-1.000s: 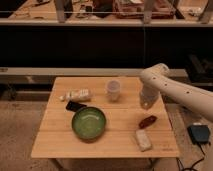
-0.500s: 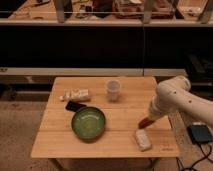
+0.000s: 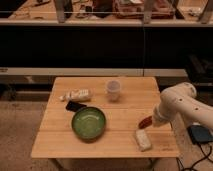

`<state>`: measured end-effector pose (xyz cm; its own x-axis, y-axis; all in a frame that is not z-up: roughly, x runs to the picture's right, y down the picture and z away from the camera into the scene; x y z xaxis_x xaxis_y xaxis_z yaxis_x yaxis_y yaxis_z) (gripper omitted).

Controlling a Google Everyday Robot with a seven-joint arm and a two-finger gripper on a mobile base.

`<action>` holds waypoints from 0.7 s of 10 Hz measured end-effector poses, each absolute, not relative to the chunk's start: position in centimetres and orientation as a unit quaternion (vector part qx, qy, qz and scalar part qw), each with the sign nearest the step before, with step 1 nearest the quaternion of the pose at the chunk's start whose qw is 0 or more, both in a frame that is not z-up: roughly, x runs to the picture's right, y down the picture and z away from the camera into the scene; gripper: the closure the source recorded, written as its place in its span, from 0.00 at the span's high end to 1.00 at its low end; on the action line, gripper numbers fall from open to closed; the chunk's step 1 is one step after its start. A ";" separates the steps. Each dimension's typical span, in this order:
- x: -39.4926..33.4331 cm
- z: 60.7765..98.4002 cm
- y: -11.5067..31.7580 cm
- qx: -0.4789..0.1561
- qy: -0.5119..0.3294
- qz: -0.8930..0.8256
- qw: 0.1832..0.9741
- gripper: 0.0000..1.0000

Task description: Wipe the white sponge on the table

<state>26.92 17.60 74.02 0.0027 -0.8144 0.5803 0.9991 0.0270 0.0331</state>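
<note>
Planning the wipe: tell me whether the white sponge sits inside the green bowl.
No, the white sponge lies on the table right of the green bowl, with the gripper close by.

Likely a robotics lab or workshop: a long dark workbench (image 3: 100,22) behind carries cluttered gear (image 3: 131,8) (too dim to name), cables (image 3: 199,159) trail over the speckled floor (image 3: 20,127), and a white arm (image 3: 180,102) holds its gripper (image 3: 151,121) over the right of the plank table (image 3: 60,142).
</note>
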 end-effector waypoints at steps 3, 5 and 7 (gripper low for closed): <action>24.7 74.3 20.0 -0.170 -0.286 -0.690 0.643 0.67; 23.8 74.3 22.8 -0.143 -0.331 -0.705 0.611 0.79; 23.3 74.5 25.0 -0.123 -0.357 -0.722 0.579 0.80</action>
